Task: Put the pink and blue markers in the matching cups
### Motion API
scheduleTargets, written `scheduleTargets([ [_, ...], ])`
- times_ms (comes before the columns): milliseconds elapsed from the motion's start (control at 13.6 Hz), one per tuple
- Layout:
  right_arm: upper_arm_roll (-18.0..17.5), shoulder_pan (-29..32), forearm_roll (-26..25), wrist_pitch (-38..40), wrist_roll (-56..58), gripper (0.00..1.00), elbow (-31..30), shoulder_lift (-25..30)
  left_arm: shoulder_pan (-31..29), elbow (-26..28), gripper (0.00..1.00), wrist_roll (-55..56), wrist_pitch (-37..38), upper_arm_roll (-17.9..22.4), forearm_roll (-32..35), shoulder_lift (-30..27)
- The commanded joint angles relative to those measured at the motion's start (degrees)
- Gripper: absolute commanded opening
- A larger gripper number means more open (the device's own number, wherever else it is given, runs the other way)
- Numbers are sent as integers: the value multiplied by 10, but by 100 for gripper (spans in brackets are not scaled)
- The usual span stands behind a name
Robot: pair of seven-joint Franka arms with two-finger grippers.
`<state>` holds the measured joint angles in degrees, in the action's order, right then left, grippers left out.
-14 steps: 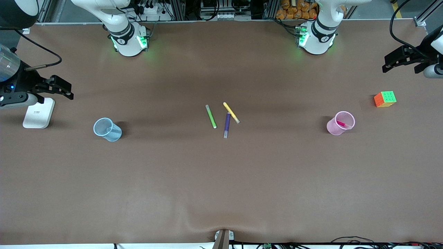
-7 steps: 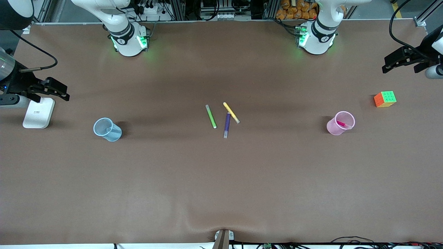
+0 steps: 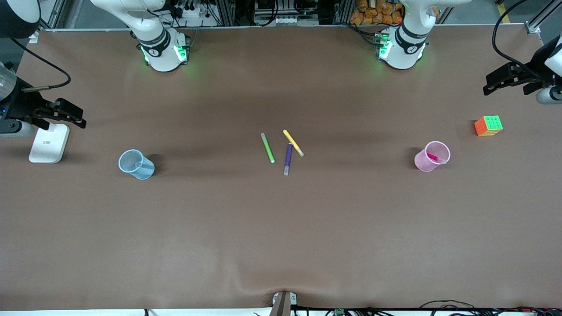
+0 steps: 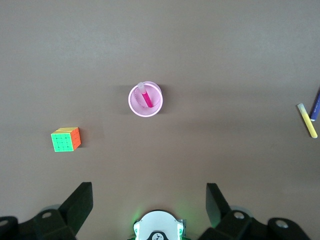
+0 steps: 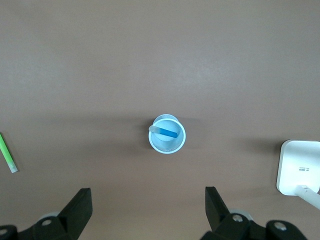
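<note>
Pink marker (image 4: 148,98) stands in the pink cup (image 3: 431,156) near the table's (image 3: 281,228) left-arm end; blue marker (image 5: 168,133) in the blue cup (image 3: 135,164), barely discernible from the front. Left gripper (image 3: 498,81) and right gripper (image 3: 66,115), partly cropped, hang over opposite end edges, jaws wide, empty.

No readable text

The flat white rounded plastic box (image 3: 47,144) carries small dark markings, too small to make out.
</note>
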<state>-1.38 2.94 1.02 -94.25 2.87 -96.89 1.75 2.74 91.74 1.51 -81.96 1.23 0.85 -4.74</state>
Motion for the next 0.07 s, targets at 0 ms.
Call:
scheduleTargets([
  [0, -5, 15, -8, 4, 0, 100, 1, 4, 0, -9, 100, 2, 7, -1, 7, 3],
])
